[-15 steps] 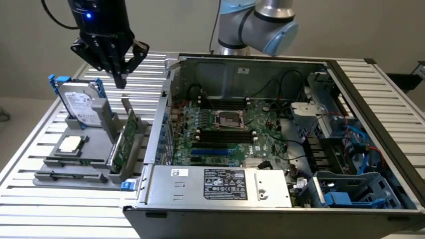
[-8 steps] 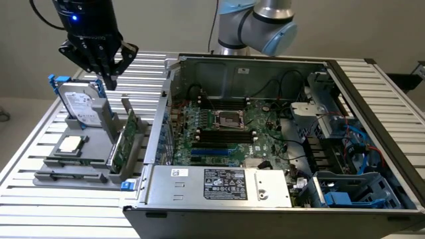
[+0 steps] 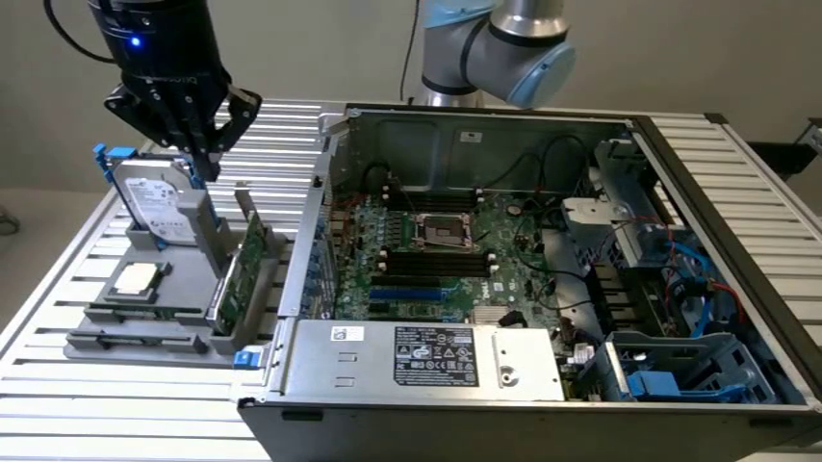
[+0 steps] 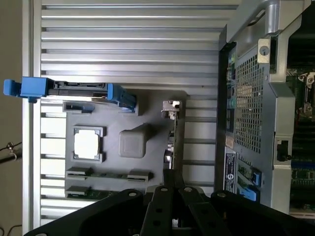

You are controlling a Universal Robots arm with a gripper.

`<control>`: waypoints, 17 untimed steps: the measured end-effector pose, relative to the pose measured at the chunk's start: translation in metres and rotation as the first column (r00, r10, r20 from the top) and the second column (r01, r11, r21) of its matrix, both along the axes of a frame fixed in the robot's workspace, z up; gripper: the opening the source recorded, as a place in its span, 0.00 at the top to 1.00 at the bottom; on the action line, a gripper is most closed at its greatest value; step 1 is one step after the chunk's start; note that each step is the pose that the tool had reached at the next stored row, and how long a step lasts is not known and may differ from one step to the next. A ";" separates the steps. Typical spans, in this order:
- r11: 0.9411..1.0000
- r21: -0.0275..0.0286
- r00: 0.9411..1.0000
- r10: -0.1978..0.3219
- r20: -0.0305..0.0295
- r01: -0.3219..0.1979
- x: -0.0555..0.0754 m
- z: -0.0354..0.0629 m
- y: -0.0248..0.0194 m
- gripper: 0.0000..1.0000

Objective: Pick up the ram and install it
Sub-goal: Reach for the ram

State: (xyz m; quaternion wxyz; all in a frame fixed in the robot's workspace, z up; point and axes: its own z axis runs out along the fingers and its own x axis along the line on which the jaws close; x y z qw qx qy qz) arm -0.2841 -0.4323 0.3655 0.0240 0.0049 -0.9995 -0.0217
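Gripper (image 3: 202,162) was pinched shut, empty, above the expansion card (image 3: 250,262). I judged descending there would strike it and miss the ram (image 3: 144,313).

- An upright hard drive (image 3: 161,204) with blue rails stands at the far end of the grey fixture (image 3: 191,274). It is the tallest obstacle under the closed gripper (image 3: 206,171), which hangs over the fixture.
- A tall expansion card (image 3: 244,262) stands on edge along the fixture's side, forming a thin wall just beside the computer case (image 3: 308,250).
- The processor (image 3: 135,279) lies flat and the ram (image 3: 144,314) stands on edge, both low, with open air above them.
- Inside the open-topped case, the black memory slots (image 3: 437,265) are reachable from above. The power supply (image 3: 437,356), drive cage (image 3: 636,217) and loose cables (image 3: 552,159) hem them in.
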 end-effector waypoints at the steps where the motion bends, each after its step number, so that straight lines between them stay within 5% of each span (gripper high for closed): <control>1: 1.000 0.000 1.000 0.002 0.001 -0.002 -0.001 -0.0005 -0.0008 0.89; 8: 1.000 0.000 1.000 0.007 0.016 -0.007 -0.018 -0.0059 -0.0039 0.89; 17: 1.000 0.000 1.000 0.014 0.017 -0.014 -0.037 -0.0072 -0.0105 0.89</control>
